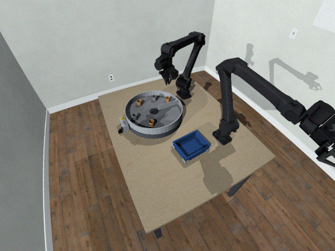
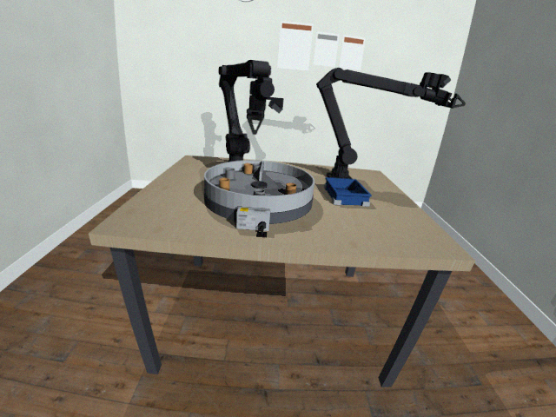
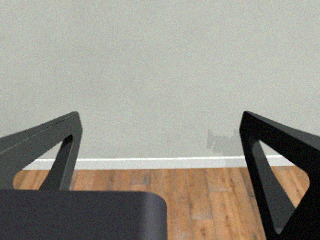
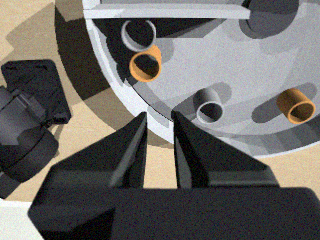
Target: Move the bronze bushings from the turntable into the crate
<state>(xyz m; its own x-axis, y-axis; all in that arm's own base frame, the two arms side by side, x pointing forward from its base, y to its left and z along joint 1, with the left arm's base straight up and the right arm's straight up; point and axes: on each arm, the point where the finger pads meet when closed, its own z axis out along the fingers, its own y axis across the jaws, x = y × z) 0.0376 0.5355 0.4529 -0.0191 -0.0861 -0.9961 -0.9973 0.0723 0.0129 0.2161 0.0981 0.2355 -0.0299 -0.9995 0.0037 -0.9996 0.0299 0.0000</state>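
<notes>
Seen from the exterior view, the turntable is set left of centre on the table, between its near and far edges. Three bronze bushings are seen in it, upright, among steel bushings; one of each is paired by the divider. The blue crate is placed toward the far right corner, level within its corner guides, with no bushing inside. The right pincer is held above the turntable's far side, almost clenched, nothing grasped. The left pincer is fully released, suspended beyond the table's right edge.
</notes>
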